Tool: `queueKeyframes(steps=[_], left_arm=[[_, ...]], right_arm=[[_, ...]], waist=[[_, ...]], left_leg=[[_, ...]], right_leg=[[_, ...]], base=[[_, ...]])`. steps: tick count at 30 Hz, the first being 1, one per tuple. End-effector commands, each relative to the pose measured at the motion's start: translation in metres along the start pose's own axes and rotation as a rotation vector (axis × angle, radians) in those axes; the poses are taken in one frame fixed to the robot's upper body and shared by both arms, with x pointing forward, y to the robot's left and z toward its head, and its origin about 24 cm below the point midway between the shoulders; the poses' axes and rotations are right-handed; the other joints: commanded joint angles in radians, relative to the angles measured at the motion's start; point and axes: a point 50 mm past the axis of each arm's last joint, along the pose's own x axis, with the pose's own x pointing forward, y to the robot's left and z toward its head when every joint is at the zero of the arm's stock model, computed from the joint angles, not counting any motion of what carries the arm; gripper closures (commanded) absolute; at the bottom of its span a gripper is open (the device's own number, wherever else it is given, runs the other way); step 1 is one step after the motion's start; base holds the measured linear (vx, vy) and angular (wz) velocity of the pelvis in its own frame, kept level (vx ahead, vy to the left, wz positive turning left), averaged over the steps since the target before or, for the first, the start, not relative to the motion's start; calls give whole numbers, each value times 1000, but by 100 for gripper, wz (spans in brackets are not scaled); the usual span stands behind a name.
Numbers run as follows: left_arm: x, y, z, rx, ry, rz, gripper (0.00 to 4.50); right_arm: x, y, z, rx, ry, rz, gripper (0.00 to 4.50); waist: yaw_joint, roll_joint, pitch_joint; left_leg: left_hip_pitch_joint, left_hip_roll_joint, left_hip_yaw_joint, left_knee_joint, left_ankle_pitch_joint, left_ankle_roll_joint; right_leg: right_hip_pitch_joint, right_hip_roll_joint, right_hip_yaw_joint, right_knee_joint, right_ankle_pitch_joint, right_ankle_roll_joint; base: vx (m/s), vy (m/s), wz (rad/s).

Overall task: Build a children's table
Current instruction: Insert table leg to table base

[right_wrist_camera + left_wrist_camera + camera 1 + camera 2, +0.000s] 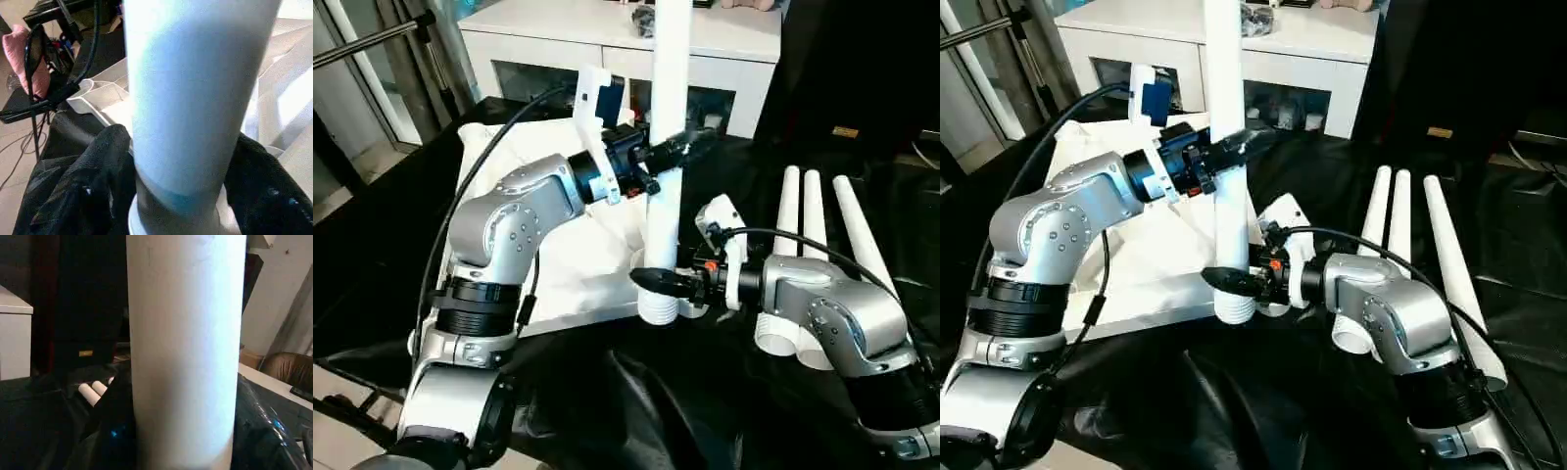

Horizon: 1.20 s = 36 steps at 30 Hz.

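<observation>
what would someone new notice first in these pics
The upright white leg stands in the middle, its ribbed foot at the near corner of the tabletop. Both end effectors grip it: the left end effector higher up, the right end effector near the bottom. Three spare legs lie side by side on the black cloth, on the robot's right.

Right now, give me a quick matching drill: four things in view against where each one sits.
Things:
1. upright leg
2. left gripper
3. right gripper
4. three spare legs

Places:
A. lying side by side on the black cloth
B. clamped low on the leg, near the socket
C. held upright at the tabletop corner
D. clamped higher up the leg

Pairs: 1-C, 2-D, 3-B, 4-A
</observation>
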Motion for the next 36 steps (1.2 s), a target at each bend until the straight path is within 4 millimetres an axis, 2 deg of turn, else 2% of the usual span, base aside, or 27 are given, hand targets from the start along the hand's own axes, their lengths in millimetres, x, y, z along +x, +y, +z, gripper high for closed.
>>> queueKeyframes(steps=[1, 7, 15, 17, 24, 30, 31, 33, 34, 35, 36], left_arm=[[2, -6, 9, 39, -10, -28, 275], [4, -8, 9, 37, -11, -45, 276], [4, -11, 9, 33, -10, -61, 276], [4, -11, 9, 32, -10, -63, 276], [4, -12, 8, 30, -7, -69, 276], [4, -14, 7, 34, 3, -80, 276], [4, -14, 6, 36, 7, -81, 220], [4, -18, 6, 12, 9, -114, 206], [4, -18, 5, 12, 10, -115, 200], [4, -20, 5, 14, 13, -123, 200], [4, -19, 5, 30, -2, -99, 171]], right_arm=[[-1, -3, 7, -16, -18, -15, 149], [0, -3, 5, -2, -14, -10, 149], [3, -5, 2, 17, -19, -28, 149], [3, -5, 2, 23, -19, -28, 177], [4, -6, 2, 29, -21, -28, 232], [4, -5, 1, 31, -25, -23, 248], [4, -4, 1, 31, -25, -23, 251], [4, -4, 1, 30, -38, -30, 252], [4, -4, 1, 30, -40, -32, 252], [4, -4, 1, 28, -52, -42, 252], [4, -5, 2, 27, -68, -53, 253]], waist=[[4, -19, -78], [3, -18, -77], [3, -16, -78], [3, -18, -77], [2, -18, -77], [3, -16, -77], [2, -15, -76], [3, 0, -77], [1, -5, -78], [2, 4, -78], [3, 6, -78]], left_leg=[[-3, 8, -1, -55, -58, 29], [-2, 8, -1, -56, -66, 27], [-2, 8, -1, -56, -66, 26], [-1, 9, 0, -56, -69, 27], [-2, 8, -1, -57, -66, 28], [-2, 9, -1, -57, -68, 25], [-2, 9, -1, -57, -71, 24], [-1, 9, -3, -56, -76, 20], [-1, 8, -2, -56, -77, 19], [0, 9, -3, -57, -84, 16], [1, 9, -4, -56, -87, 13]], right_leg=[[69, -63, 43, -67, -192, -150], [69, -62, 42, -69, -206, -143], [69, -62, 42, -68, -197, -152], [68, -62, 42, -69, -198, -151], [68, -63, 42, -69, -203, -146], [69, -63, 42, -69, -204, -146], [68, -63, 42, -69, -205, -145], [67, -63, 42, -68, -201, -150], [67, -62, 42, -70, -197, -151], [66, -61, 41, -69, -189, -158], [67, -61, 41, -67, -179, -163]], base=[[0, 0, 0], [0, 0, 0], [0, 0, 0], [0, 0, 0], [0, 0, 0], [0, 0, 0], [0, 0, 0], [0, 0, 0], [0, 0, 0], [0, 0, 0], [0, 0, 0]])
